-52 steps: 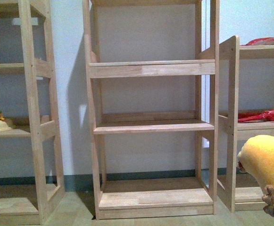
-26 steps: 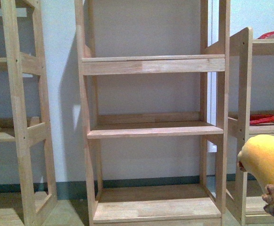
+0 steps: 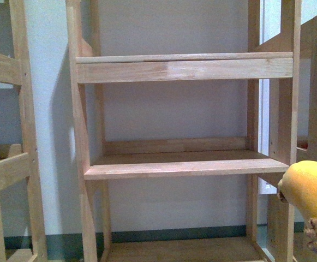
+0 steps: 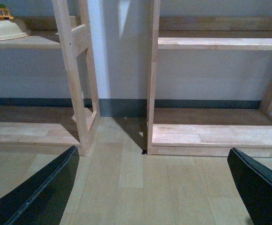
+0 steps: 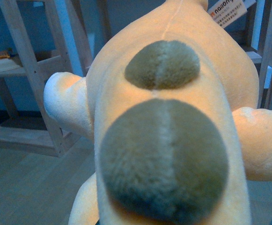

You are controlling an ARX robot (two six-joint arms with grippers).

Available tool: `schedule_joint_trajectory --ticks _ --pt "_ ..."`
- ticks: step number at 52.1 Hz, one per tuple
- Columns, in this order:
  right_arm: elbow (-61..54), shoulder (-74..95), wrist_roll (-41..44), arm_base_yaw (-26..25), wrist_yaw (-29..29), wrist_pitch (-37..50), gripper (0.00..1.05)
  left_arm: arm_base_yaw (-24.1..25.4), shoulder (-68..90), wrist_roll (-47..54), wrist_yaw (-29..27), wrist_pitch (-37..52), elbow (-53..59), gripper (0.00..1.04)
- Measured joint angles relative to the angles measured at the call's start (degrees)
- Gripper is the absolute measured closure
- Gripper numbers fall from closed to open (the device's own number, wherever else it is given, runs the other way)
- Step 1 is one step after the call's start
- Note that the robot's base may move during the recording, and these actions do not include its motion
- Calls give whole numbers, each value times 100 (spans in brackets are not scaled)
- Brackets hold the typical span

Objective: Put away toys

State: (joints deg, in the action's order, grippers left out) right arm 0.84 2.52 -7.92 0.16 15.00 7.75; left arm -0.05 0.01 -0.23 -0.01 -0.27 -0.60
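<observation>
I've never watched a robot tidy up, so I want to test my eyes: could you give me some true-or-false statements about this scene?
The middle shelf of the light wooden rack is bare. True.
The orange-yellow plush animal lies on that shelf. False: it hangs in the air, off to the right.
The left gripper holds a toy. False: it is open, with nothing between its black fingers.
A white label is attached to the plush. True.

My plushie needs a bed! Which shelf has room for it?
The middle shelf, between the center rack's posts, is bare, and so is the bottom shelf under it. The left rack's shelf is partly taken by a bowl.
</observation>
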Motion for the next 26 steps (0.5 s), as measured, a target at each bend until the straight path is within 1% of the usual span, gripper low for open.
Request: schedule_joint_trajectory --ticks 26 --pt "0 0 0 0 2 0 96 0 0 0 -2 0 0 6"
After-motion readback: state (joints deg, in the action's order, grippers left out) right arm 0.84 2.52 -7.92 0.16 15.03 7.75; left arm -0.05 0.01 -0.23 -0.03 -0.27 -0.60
